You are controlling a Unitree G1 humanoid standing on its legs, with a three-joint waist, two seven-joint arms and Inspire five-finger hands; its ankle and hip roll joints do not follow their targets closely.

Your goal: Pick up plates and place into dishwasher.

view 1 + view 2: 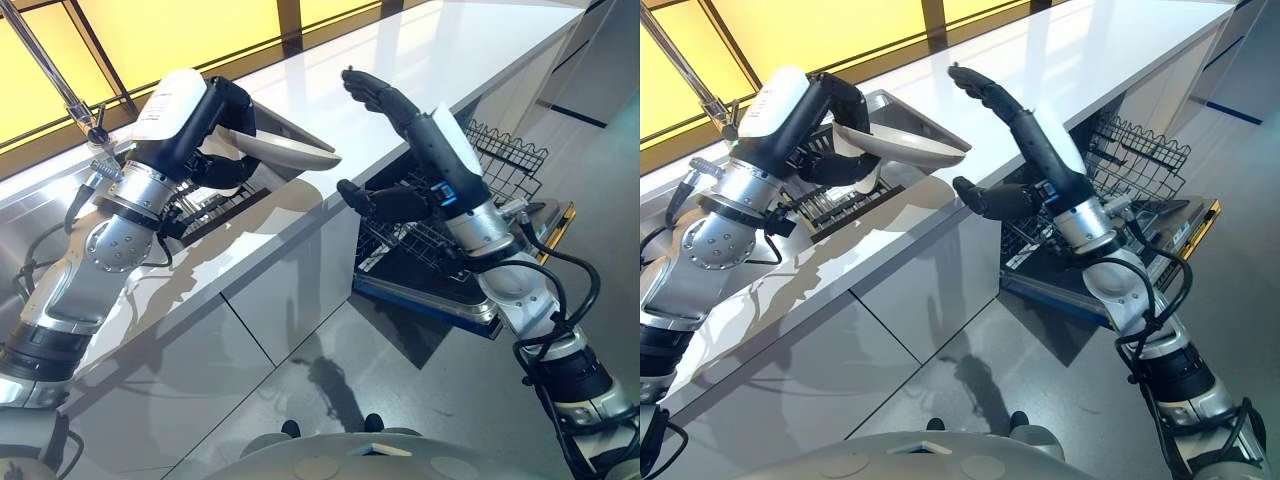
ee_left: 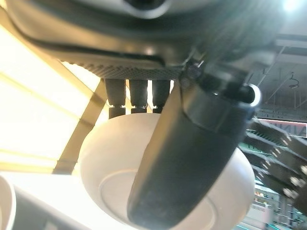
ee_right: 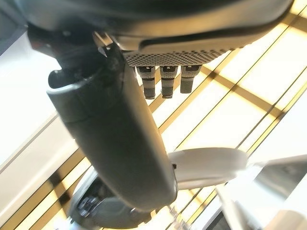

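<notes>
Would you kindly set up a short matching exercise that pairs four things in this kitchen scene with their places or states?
Things:
1. white ceramic plate
2. right hand
3. black wire dishwasher rack
4. left hand

Places or states:
A. pulled out below the white countertop, to the robot's right
B. shut on the plate
C. raised with straight fingers, holding nothing
D. held tilted above the countertop's edge

Pairs: 1-D, 2-C, 3-A, 4-B
</notes>
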